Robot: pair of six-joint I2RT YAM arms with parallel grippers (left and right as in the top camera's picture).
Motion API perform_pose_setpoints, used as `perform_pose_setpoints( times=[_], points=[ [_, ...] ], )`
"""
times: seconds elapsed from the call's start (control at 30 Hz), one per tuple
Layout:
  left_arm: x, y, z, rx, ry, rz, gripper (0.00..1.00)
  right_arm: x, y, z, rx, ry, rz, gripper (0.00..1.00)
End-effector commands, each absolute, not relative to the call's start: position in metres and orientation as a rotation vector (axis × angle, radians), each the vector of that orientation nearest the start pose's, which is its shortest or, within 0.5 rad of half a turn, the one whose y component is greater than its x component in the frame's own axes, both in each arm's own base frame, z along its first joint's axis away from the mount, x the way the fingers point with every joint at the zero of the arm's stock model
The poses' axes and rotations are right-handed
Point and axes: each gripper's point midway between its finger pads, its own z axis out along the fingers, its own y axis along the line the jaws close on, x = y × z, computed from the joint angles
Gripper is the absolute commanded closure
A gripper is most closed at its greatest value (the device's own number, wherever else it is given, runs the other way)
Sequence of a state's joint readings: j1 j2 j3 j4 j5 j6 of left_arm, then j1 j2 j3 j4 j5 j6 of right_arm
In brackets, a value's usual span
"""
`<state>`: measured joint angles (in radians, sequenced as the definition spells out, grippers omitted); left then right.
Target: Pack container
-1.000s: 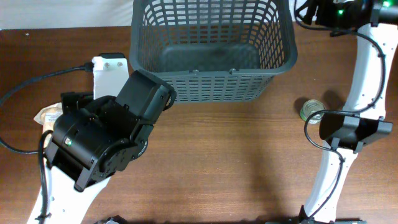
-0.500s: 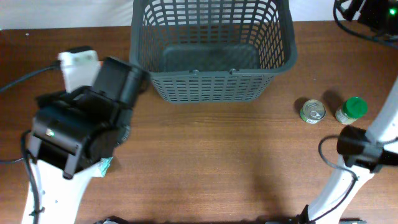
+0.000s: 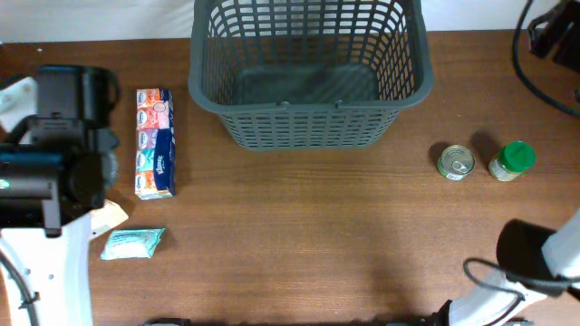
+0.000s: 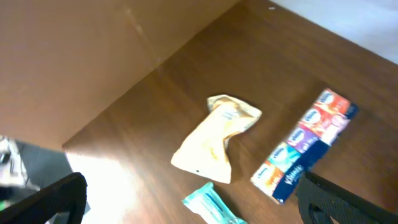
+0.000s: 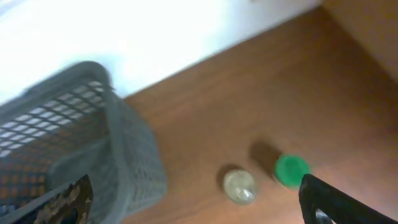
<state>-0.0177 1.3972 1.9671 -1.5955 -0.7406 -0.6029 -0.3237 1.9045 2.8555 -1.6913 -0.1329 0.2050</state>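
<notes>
both arms swung clear: tissue pack (image 3: pixel 154 143), can (image 3: pixel 455 162), jar (image 3: pixel 514 159) now exposed. basket (image 3: pixel 308 136) empty. left gripper (image 4: pixel 193 202) and right gripper (image 5: pixel 193 202) wide open, holding nothing. packing not started.

The container (image 3: pixel 308 125) is a large dark grey plastic basket with slotted lattice walls, a rounded rectangular rim and a solid bottom. It stands upright on the brown wooden surface (image 3: pixel 317 235), at the far side and roughly central between left and right. The top edge of the overhead view cuts off its far rim. The walls slope inward toward the base, so the rim is wider than the floor. The opening faces up, and the dark floor shows bare through it. In the right wrist view it appears blurred at the left, one rounded corner nearest.
</notes>
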Motion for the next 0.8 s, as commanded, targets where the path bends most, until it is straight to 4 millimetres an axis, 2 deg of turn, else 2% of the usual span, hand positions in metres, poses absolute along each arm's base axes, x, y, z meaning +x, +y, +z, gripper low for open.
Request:
perform_pose_setpoints(
  times=[0.0,0.1,0.2,0.3,0.4,0.5,0.63,0.77],
  points=[
    [0.250,0.124,0.379,-1.005,2.156,0.638,0.00,0.334,-0.124,0.423,0.706,2.269,-0.114,0.01],
    [0.246,0.132,0.379,-1.042,2.145,0.653,0.01,0.313,-0.139,0.392,0.842,2.353,-0.246,0.01],
    [0.246,0.134,0.379,-1.052,2.136,0.654,0.00,0.301,-0.145,0.351,0.918,2.482,-0.312,0.01],
    [0.248,0.134,0.378,-1.052,2.137,0.654,0.01,0.299,-0.145,0.313,0.944,2.607,-0.329,0.01],
    [0.251,0.134,0.376,-1.051,2.146,0.660,0.00,0.306,-0.146,0.290,0.952,2.659,-0.325,0.01],
    [0.253,0.135,0.373,-1.050,2.157,0.665,0.01,0.318,-0.147,0.279,0.949,2.659,-0.303,0.01],
    [0.257,0.134,0.368,-1.048,2.182,0.670,0.00,0.334,-0.153,0.278,0.940,2.615,-0.302,0.01],
    [0.262,0.129,0.359,-1.042,2.228,0.633,0.00,0.355,-0.172,0.282,0.975,2.506,-0.296,0.01]
  ],
)
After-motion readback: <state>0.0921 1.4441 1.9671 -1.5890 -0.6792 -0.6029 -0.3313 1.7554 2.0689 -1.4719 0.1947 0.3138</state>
